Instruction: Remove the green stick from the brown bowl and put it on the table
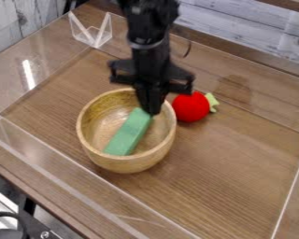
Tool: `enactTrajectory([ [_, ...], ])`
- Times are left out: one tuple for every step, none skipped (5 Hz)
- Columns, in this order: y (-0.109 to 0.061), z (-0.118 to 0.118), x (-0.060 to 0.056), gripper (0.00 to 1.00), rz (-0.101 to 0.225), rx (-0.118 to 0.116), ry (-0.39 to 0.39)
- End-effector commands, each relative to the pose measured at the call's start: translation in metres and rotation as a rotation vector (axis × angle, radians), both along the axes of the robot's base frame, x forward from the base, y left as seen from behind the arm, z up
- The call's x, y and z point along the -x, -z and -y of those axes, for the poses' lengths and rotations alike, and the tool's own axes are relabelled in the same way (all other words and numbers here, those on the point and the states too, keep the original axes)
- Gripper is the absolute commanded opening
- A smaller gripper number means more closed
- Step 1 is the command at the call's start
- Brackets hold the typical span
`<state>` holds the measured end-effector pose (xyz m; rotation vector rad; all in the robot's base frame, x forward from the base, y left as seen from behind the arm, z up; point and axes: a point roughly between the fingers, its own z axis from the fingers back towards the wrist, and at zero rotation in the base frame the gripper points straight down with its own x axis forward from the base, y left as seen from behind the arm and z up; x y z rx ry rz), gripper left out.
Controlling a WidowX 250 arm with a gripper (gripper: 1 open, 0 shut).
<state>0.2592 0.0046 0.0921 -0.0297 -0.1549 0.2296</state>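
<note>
Tilted green stick [130, 136] in brown bowl [94, 155], upper end near end effector [151, 105], arm blurred, red toy [193, 106] partly hidden

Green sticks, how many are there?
1. The green stick leans inside the brown bowl, its upper end near the pincer. The red toy beside the bowl only has a green tip. The arm may hide a little table.
</note>
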Motion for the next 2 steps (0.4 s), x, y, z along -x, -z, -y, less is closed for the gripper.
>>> enactTrajectory([
  [-0.032,0.015,-0.008,0.0,0.069,-0.015,0.014],
  [-0.027,0.008,0.004,1.0,0.064,-0.022,0.011],
])
